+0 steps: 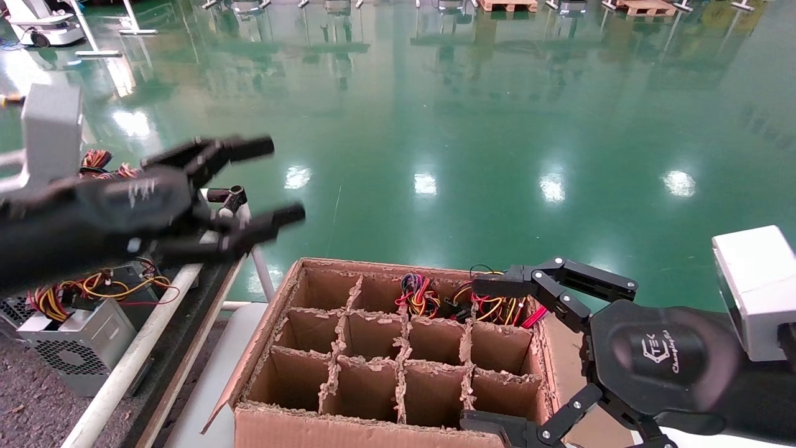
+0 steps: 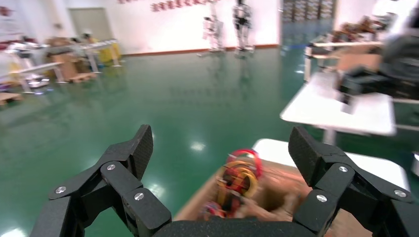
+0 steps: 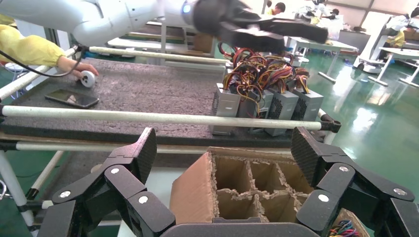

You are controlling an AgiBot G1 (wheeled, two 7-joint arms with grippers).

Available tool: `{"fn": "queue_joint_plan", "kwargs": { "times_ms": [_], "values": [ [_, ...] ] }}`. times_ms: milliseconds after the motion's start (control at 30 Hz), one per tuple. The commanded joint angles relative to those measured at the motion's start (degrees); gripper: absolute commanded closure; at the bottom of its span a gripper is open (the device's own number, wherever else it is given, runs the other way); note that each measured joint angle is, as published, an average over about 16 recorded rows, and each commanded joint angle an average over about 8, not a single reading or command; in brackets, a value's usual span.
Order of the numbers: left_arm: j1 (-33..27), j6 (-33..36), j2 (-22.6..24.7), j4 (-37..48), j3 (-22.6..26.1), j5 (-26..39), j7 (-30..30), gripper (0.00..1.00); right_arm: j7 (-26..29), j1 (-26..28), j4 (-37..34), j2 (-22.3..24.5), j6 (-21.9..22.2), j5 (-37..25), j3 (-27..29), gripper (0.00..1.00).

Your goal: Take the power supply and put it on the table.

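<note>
Power supply units [image 1: 463, 302] left in cardboard box [image 1: 348, 429], far row only; wires showing, none gripped.
Snagging is judged the main risk: the wire bundles are tangled and the torn dividers close, so a neighbour or the box could be dragged up. Left hand [image 1: 264, 183] is seen spread wide and empty, in the air between table [image 1: 25, 404] and box. Right hand [image 1: 497, 354] is spread and empty beside the box's right edge. Several units [image 3: 267, 101] already stand on the table.

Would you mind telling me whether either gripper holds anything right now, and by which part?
Nothing is held: the left gripper and the right gripper both have open, empty jaws.
</note>
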Motion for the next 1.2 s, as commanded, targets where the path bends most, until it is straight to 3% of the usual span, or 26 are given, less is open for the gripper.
{"fn": "queue_joint_plan", "kwargs": {
  "times_ms": [33,500,1200],
  "values": [
    [1.6,1.5,-1.1,-2.2,-0.5,-0.7,-0.3,0.00,0.0,0.0,0.0,0.0,0.0,0.0,0.0,0.00],
    [11.0,10.2,-7.7,-14.8,-3.1,-4.4,-2.1,0.00,0.0,0.0,0.0,0.0,0.0,0.0,0.0,0.00],
    [10.2,9.5,-7.2,-13.8,-2.9,-4.2,-2.0,0.00,0.0,0.0,0.0,0.0,0.0,0.0,0.0,0.00]
  ]
}}
